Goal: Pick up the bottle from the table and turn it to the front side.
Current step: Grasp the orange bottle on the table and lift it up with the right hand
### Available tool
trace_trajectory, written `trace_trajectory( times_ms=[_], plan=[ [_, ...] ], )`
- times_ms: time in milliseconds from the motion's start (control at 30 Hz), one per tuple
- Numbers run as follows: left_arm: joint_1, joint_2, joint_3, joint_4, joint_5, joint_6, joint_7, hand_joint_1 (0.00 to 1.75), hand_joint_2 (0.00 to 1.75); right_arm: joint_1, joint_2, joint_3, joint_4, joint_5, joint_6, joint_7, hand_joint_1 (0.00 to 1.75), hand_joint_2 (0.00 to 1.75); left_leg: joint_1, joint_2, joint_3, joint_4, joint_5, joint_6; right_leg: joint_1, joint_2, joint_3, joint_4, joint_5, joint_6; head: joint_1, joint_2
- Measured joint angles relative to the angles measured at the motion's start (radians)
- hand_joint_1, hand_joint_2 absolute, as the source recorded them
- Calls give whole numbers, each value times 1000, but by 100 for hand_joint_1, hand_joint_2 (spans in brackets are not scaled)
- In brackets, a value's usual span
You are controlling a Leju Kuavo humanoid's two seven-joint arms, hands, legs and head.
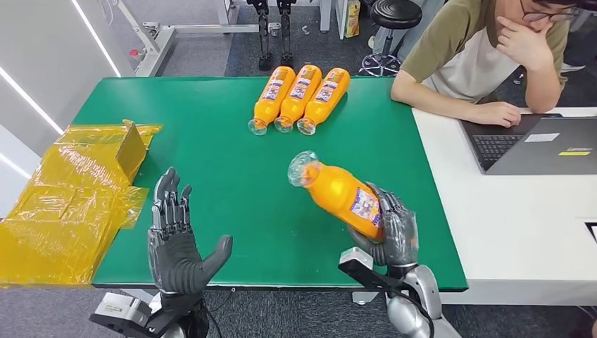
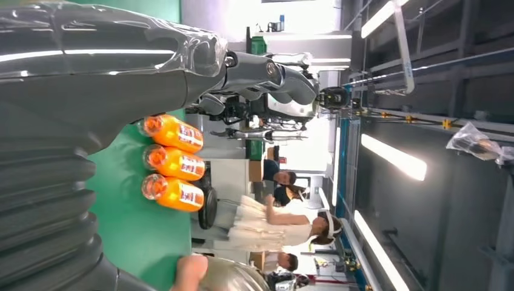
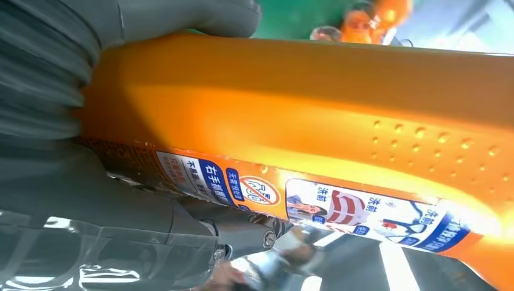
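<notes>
Orange bottle (image 1: 343,196): gripped by right hand (image 1: 391,229), lifted, tilted above green table (image 1: 225,169). Left hand (image 1: 176,243): empty, fingers spread.

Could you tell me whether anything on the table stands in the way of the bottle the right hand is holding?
Nothing visible does: the right hand holds the bottle over bare green table.
</notes>
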Motion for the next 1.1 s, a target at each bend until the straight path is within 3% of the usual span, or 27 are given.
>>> trace_trajectory(
  times_ms=[167, 367, 600, 767, 1100],
  plan=[
    [-4, -2, 0, 0, 27, -50, 46, 0, 175, 114, 77, -25, -130, -61, -3, -54, 175, 175, 0, 3, 0, 0, -2, -2, 0, 3, -1, 0, -1, 0, 0, 0],
    [-25, -8, -11, 2, 34, -207, 92, 0, 175, 134, 137, -5, -181, -38, 65, -12, 175, 175, 0, 4, 0, 0, -2, -2, -1, 3, -2, 0, 0, -1, 0, 0],
    [-47, -14, -48, 13, -27, -314, 96, 0, 175, 162, 155, 35, -222, 78, 186, 22, 175, 175, 0, 4, 0, 0, -2, -2, 0, 3, -2, 0, 0, -1, 0, 0],
    [-58, -22, -50, 22, -32, -363, 99, 0, 175, 178, 155, 63, -252, 175, 217, 12, 175, 175, 0, 4, 0, 0, -2, -2, 0, 3, -2, 0, -1, 0, 0, 0],
    [-87, -28, -50, 49, -27, -389, 105, 0, 175, 174, 164, 93, -274, 260, 354, 53, 175, 175, 0, 4, 0, 0, -2, -2, 0, 3, -2, 0, -1, -1, 0, 0]
  ],
)
